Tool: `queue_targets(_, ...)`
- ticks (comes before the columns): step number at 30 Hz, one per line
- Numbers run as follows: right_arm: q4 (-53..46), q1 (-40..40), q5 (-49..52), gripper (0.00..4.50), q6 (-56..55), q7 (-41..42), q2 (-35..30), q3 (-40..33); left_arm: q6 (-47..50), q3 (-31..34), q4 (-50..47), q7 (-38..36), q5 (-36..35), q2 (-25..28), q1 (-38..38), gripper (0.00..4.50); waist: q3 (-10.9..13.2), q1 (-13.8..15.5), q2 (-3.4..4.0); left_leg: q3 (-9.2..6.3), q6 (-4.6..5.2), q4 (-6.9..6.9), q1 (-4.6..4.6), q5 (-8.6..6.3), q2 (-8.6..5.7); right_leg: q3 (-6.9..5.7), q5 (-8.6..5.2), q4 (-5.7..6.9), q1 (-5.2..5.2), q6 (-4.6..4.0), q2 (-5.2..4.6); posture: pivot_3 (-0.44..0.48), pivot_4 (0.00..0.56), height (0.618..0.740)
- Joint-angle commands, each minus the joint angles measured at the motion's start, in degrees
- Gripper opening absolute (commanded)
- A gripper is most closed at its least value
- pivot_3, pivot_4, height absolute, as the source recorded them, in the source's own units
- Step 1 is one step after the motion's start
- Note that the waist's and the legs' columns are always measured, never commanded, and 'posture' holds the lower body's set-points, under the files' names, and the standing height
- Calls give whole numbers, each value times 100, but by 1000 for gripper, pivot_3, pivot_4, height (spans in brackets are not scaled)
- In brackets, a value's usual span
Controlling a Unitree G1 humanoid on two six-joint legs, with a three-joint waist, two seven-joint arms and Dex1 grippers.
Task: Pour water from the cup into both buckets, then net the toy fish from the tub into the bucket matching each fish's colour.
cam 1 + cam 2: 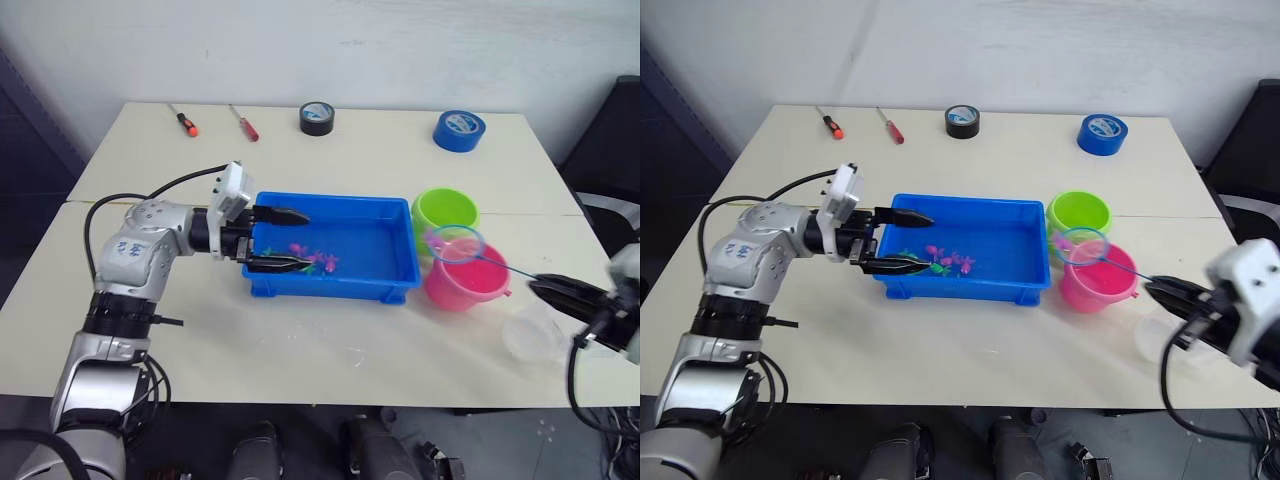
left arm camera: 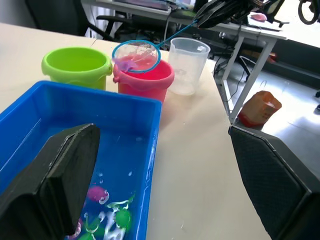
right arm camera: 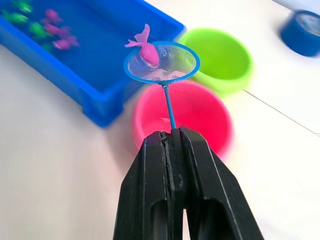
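Note:
The blue tub (image 1: 330, 199) sits mid-table holding several pink and green toy fish (image 1: 315, 259) in water. My left gripper (image 1: 283, 239) is open at the tub's left end, one finger over the water and one beyond the front wall. The green bucket (image 1: 445, 211) and the pink bucket (image 1: 466, 283) stand right of the tub. My right gripper (image 3: 170, 136) is shut on the net's thin handle. The net hoop (image 3: 161, 61) hovers over the pink bucket's far rim with a pink fish (image 3: 146, 52) in its mesh. The clear cup (image 1: 534, 336) stands upright beside my right gripper.
Two red-handled screwdrivers (image 1: 185, 123) (image 1: 245, 124), a black tape roll (image 1: 317, 118) and a blue tape roll (image 1: 459, 130) lie along the table's far edge. A black chair (image 1: 610, 140) stands off the right side. Bare tabletop runs along the front edge.

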Motion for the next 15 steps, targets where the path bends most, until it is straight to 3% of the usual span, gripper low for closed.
queue_targets(1,-172,255,-175,0,-343,17,25,-481,-223,-55,171,-138,65,-115,-210,4483,0,-20,0,4,0,0,4,0,1,5,1,0,2,3,3,0,150,740)
queue_targets(9,87,1111,-2284,0,-2660,-23,-347,-156,-470,-123,473,-210,164,-381,-403,4483,0,-26,0,13,0,-1,9,0,1,19,3,-4,3,8,13,0,150,740)
queue_targets(15,644,1225,-3660,0,-4624,-251,-558,84,-536,-100,507,-198,186,-401,-427,4483,0,-13,0,13,-1,-1,11,-1,1,21,3,-7,5,9,15,0,150,740)
